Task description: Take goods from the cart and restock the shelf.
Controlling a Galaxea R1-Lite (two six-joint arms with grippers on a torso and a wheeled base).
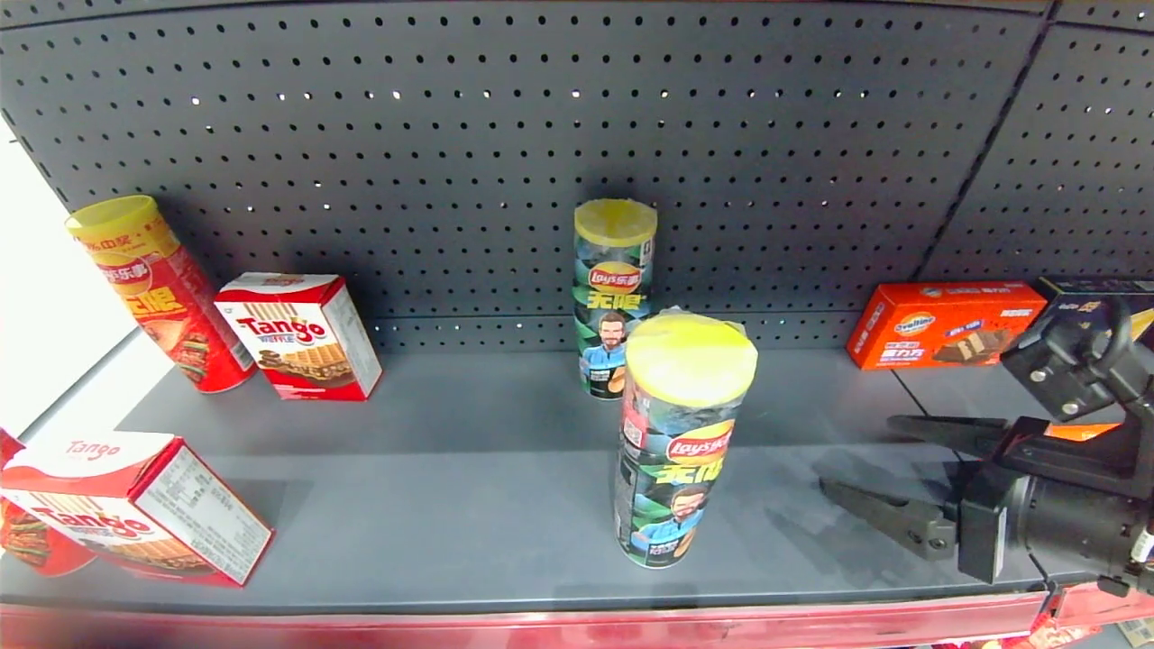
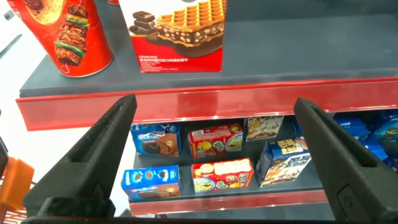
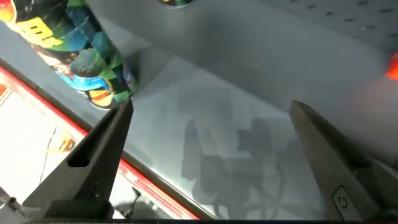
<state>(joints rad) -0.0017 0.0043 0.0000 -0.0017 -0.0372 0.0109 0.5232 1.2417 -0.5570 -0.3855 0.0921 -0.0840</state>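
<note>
1. Chip canister [image 1: 685,442], head view: a green tube with a yellow lid stands upright near the front edge of the shelf [image 1: 451,469]. A second, matching canister [image 1: 615,297] stands behind it, against the pegboard. The right gripper [image 1: 856,455] lies just beside the front tube on its right. Its jaws are spread and hold nothing. To the left are a red chip canister [image 1: 162,293], a wafer box [image 1: 302,333] and another wafer box [image 1: 135,505] at the front corner. An orange chocolate box [image 1: 942,323] lies at the far right.

2. Left wrist view: the left gripper [image 2: 214,109] is out in front of the shelf's red edge strip [image 2: 217,124], jaws wide apart and empty. Above the strip stand a red canister [image 2: 74,37] and a wafer box [image 2: 177,31]. Boxed biscuits [image 2: 214,158] fill the lower shelf.

3. Right wrist view: the right gripper [image 3: 211,109] has its jaws parted over bare shelf [image 3: 249,74]. The chip canister [image 3: 81,56] is near one finger; whether they touch I cannot tell.

4. Handling, as a judgement: the tube is probably light, with a stiff but crushable cardboard wall, a glossy and rather slippery wrap, and brittle contents. Being tall and narrow, it would tip at a nudge. The best hold is around the middle of the body, squeezing gently, and clear of the soft lid.
</note>
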